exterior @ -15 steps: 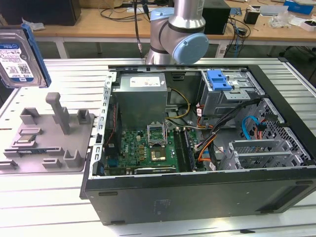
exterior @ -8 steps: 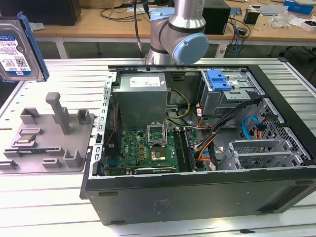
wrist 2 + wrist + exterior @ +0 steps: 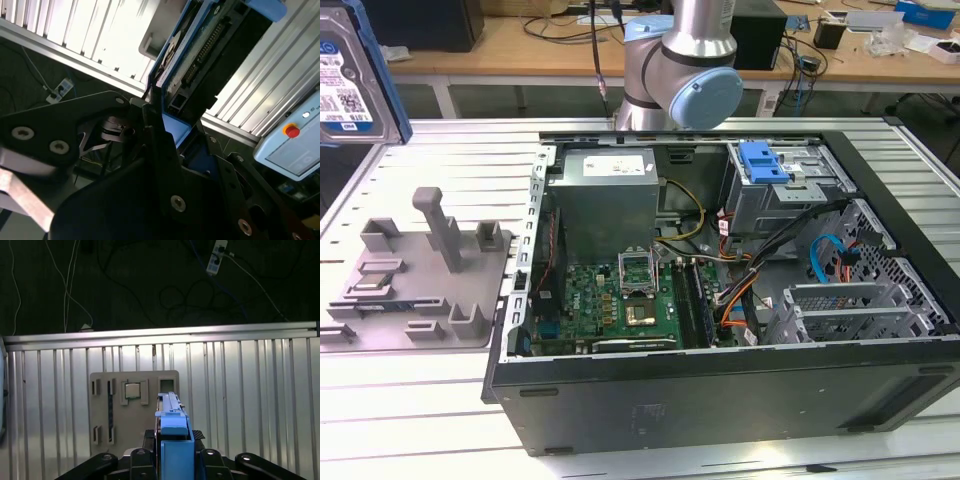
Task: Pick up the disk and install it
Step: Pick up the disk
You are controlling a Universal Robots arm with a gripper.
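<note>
The flat silver metal disk in its blue plastic carrier rail (image 3: 342, 85) hangs on edge high above the grey plastic fixture plate (image 3: 415, 280). It is clear of the plate's pegs, likely so it can be carried freely. The black fingers (image 3: 152, 135) are closed on one end of the carrier, clamping its thin sides and leaving the connector end free. The wrist faces down toward the plate. The open black computer case (image 3: 720, 400) sits beside the plate on the ribbed aluminium worktop (image 3: 420, 420).

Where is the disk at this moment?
The disk is in the exterior view's far upper left, beyond the grey fixture and outside the case. In the first wrist view the hand grips it over the table.
</note>
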